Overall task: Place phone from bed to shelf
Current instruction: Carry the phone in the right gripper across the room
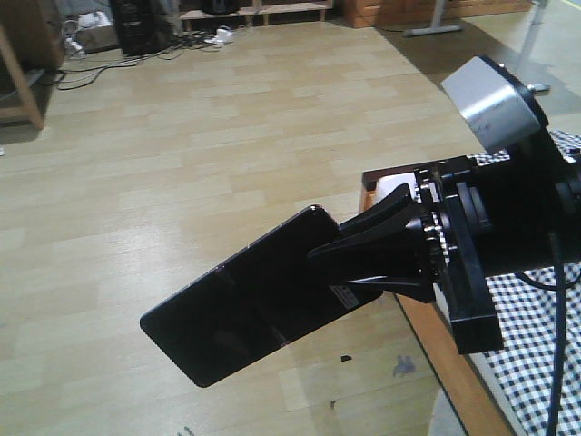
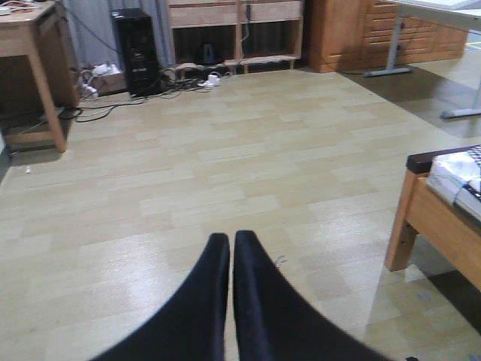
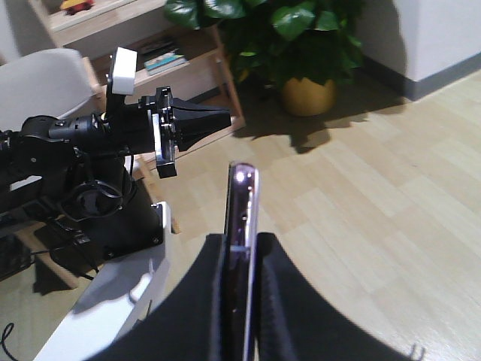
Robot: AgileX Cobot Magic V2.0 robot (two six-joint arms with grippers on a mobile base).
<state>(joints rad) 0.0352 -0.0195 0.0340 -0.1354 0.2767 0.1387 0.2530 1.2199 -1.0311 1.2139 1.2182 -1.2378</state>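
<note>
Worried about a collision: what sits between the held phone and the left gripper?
Nothing; the right wrist view shows only bare floor between the phone and the left gripper.

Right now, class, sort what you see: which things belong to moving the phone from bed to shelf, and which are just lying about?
Belongs: phone, right claw gripping it, checked bed, wooden shelf.
Lying about: potted plant, computer tower, floor cables, shut left claw.
</note>
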